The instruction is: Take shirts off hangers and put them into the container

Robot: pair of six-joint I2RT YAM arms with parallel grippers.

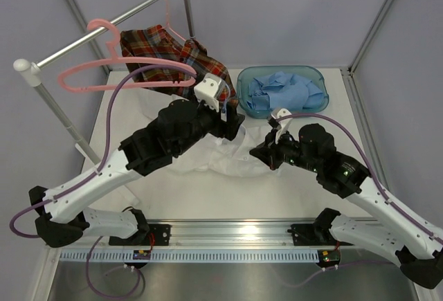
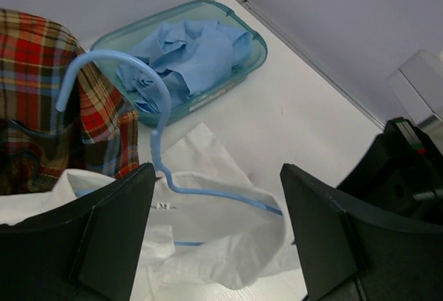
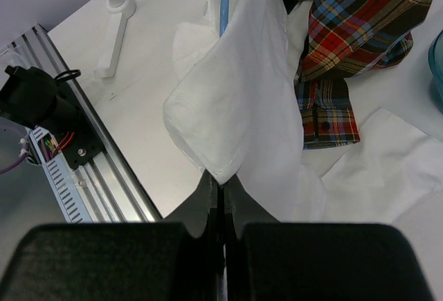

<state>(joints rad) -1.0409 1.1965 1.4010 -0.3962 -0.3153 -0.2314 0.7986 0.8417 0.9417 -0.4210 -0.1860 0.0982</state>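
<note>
Limply, a creased white shirt point(image 3: 242, 100) bunches in the right tool's point(image 3: 221, 180) pinch.

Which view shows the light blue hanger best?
Left wrist: the light blue hanger shows its whole hook and one arm lying in the white shirt. Right wrist catches only a sliver; the top view barely shows it.

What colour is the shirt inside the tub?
Light blue. The shirt in the teal tub shows best in the left wrist view.

plaid shirt point(image 1: 173, 55): red-orange-navy | white shirt point(image 3: 242, 107) | light blue shirt point(image 1: 284, 90) | container point(image 2: 256, 52): teal | hangers point(image 1: 99, 22): pink
</note>
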